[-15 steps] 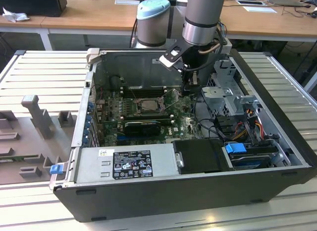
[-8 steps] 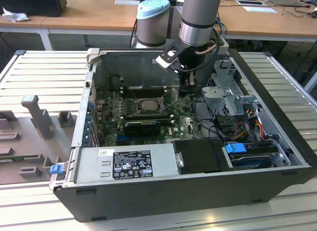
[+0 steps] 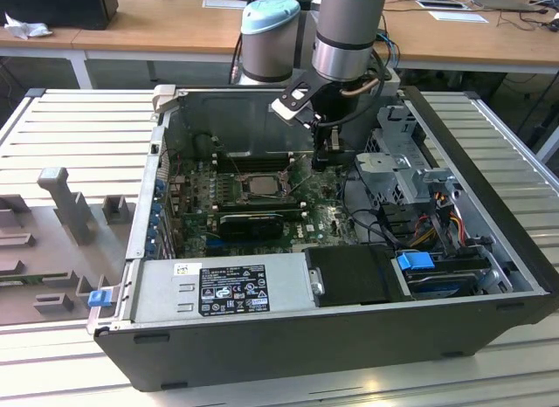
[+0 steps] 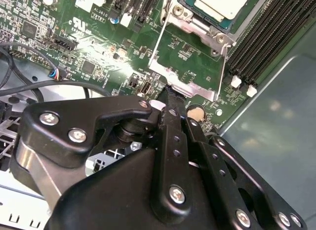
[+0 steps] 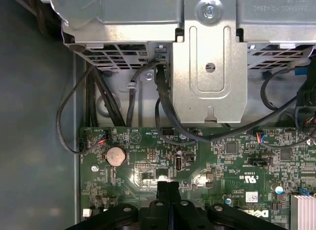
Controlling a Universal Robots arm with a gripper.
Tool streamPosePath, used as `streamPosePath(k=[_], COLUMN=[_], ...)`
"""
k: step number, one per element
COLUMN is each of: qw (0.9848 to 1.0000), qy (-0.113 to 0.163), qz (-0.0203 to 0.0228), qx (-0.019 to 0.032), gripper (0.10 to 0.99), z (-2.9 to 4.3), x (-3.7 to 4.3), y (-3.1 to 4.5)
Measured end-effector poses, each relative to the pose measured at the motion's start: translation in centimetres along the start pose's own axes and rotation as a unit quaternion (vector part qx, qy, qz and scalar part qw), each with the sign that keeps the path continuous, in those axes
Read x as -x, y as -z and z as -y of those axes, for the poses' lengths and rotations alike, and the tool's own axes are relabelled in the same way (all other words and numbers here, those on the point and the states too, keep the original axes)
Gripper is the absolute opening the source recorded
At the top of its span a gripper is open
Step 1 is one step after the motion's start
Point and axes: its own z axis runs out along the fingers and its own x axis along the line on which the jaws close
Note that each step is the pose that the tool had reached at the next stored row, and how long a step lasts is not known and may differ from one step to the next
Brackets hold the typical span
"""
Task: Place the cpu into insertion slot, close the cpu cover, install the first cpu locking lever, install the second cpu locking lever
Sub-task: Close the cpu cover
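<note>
The cpu (image 4: 222,2) lies silver side up in the insertion slot (image 4: 217,23), which sits in the green board (image 4: 98,47). In the exterior view the cpu (image 3: 259,184) is mid-board inside the open case. The cpu cover (image 4: 195,88), a thin silvery frame, is swung open, and green board shows through its window. My gripper (image 4: 170,92) is shut, its black fingertips pressed together at the cover's far edge, with nothing visible between them. In the first wrist view the gripper (image 5: 168,186) hovers low over the board. In the exterior view the gripper (image 3: 325,158) is to the right of the socket.
Long black memory slots (image 4: 266,37) flank the socket. A coin battery (image 5: 116,154), loose black cables (image 5: 74,121) and a metal drive bracket (image 5: 210,67) lie close to the gripper. The case wall (image 3: 236,114) rises behind, and the power supply (image 3: 218,289) is in front.
</note>
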Motion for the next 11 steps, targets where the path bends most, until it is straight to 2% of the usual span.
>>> streamPosePath(k=[11], qw=[1.0], qy=[0.0], qz=[0.0], qx=[0.0], gripper=[0.106], z=[0.87], x=[0.0], y=[0.01])
